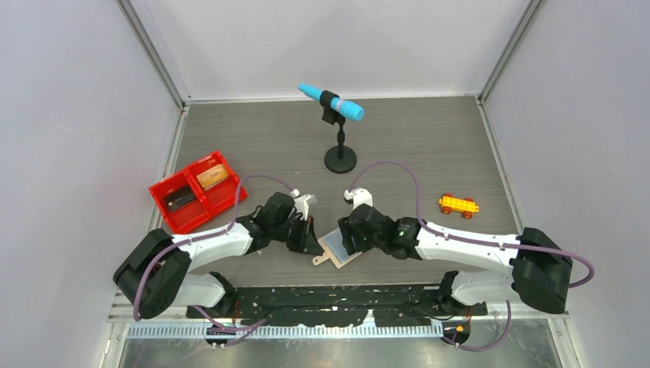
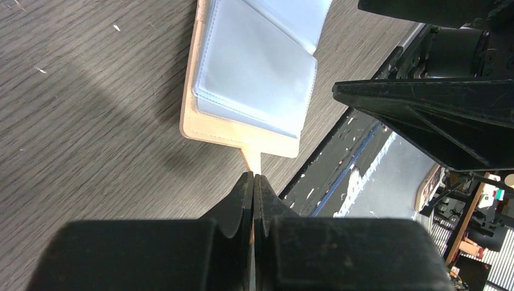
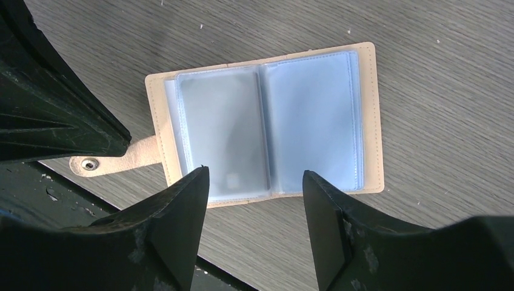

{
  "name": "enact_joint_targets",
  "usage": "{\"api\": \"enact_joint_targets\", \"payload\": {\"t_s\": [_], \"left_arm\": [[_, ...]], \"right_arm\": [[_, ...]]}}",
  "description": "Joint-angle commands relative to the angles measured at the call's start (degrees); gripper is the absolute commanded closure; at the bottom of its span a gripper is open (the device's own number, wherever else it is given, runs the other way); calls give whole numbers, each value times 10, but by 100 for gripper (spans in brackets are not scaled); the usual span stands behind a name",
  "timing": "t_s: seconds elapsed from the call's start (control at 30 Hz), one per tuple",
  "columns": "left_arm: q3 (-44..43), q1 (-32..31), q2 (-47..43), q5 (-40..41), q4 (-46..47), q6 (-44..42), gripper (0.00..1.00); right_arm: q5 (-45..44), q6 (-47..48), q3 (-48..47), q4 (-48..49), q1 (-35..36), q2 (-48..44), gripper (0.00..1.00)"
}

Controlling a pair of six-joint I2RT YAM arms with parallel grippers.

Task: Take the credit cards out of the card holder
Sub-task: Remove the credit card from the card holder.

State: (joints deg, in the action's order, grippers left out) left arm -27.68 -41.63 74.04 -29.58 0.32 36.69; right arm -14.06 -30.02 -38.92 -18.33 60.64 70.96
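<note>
The tan card holder (image 3: 370, 115) lies open on the table, its blue-grey plastic sleeves (image 3: 309, 115) facing up. The left sleeve (image 3: 221, 130) looks greyer, with a small pale square; whether a card is inside I cannot tell. My left gripper (image 2: 253, 174) is shut, its tips pinching the holder's side tab (image 2: 251, 160). My right gripper (image 3: 254, 173) hangs open just above the holder's near edge, with nothing between its fingers. A tan-orange card (image 1: 213, 176) and a dark card (image 1: 180, 199) lie in the red tray (image 1: 201, 217).
The red two-compartment tray sits at the left. A black stand with a blue microphone (image 1: 339, 157) is at mid-back. An orange toy brick car (image 1: 458, 205) lies to the right. The holder (image 1: 343, 251) lies close to the table's near edge.
</note>
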Motion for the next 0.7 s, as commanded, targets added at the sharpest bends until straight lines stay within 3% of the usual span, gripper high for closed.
{"api": "enact_joint_targets", "payload": {"t_s": [0.0,0.33,0.67], "left_arm": [[-4,-1,0,0,3,-16,100],[1,-1,-1,-4,13,-10,100],[6,-1,-1,-7,20,-6,100]], "right_arm": [[4,9,-19,16,0,-4,33],[41,21,-9,89,2,49,24],[33,22,-5,103,11,88,25]]}}
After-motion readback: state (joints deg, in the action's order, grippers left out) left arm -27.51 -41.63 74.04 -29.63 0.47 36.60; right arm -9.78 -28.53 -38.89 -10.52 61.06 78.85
